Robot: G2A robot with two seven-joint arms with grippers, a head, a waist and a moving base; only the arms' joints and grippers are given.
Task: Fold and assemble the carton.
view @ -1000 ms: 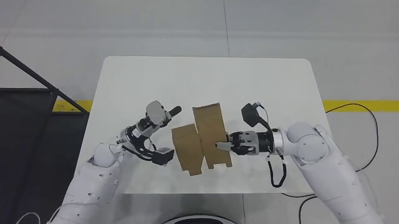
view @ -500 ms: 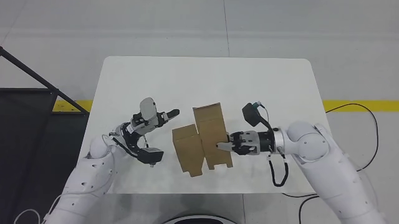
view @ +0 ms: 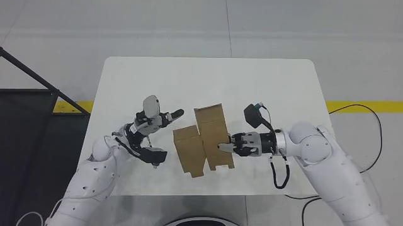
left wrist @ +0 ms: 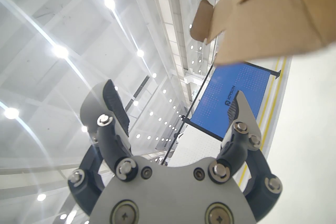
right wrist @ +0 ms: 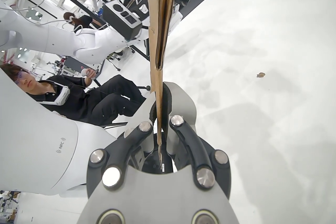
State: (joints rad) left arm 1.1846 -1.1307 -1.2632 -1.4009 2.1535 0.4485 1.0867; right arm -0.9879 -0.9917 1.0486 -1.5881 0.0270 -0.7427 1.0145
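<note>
A flat brown carton [view: 204, 140] is held roughly level over the near middle of the white table [view: 208, 81]. My right gripper [view: 225, 145] is shut on its right-hand edge; in the right wrist view the cardboard sheet [right wrist: 160, 33] runs straight up from between the fingers [right wrist: 178, 101]. My left gripper [view: 167, 135] stands open just left of the carton, not touching it. In the left wrist view its two fingers [left wrist: 115, 101] are spread wide, with a carton flap [left wrist: 275, 7] beyond them.
A small brown scrap [right wrist: 260, 74] lies on the table surface near the right gripper. A black frame [view: 38, 81] stands off the table's left side. The far half of the table is bare.
The left gripper drew back left from the carton and then edged slightly toward it again. The right gripper and carton stayed put.
</note>
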